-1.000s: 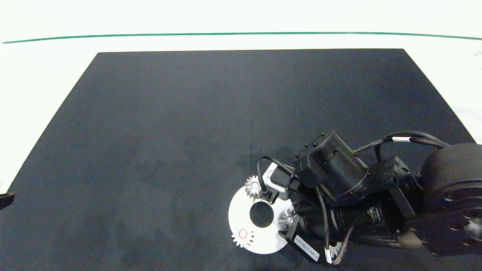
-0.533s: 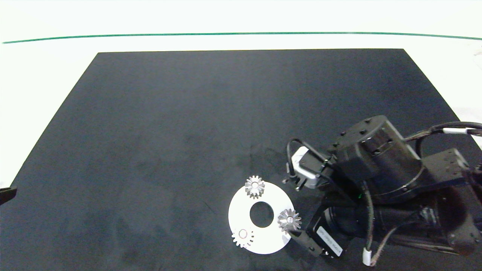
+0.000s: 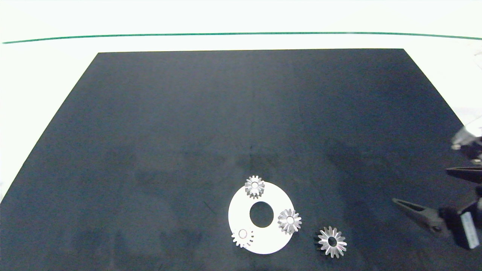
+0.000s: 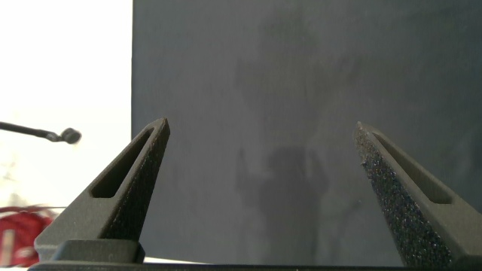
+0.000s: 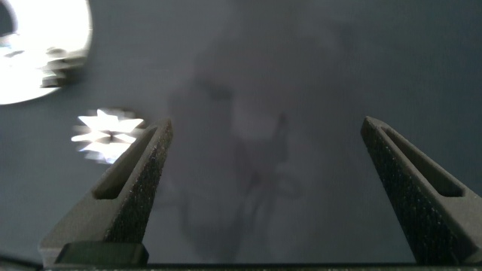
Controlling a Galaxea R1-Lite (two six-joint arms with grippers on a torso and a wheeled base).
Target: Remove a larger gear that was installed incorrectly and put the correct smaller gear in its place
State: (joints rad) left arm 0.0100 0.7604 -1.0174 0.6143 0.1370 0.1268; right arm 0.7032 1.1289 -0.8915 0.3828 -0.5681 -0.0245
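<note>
You see the larger gear (image 3: 331, 242) lying flat on the black mat (image 3: 188, 120), just off the white ring plate (image 3: 235, 214) at its 4 o'clock. The smaller gear (image 3: 289, 221) sits on the plate's 3 o'clock edge. The right gripper (image 3: 437, 197), far at the mat's 3 o'clock side, has spread, empty jaws. The left gripper (image 4: 260, 169) is spread over bare mat too

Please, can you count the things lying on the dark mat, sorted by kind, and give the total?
Smaller gears on the white disc: 3
Larger gear, alone on the mat: 1
White disc with centre hole: 1
Total: 5
</note>
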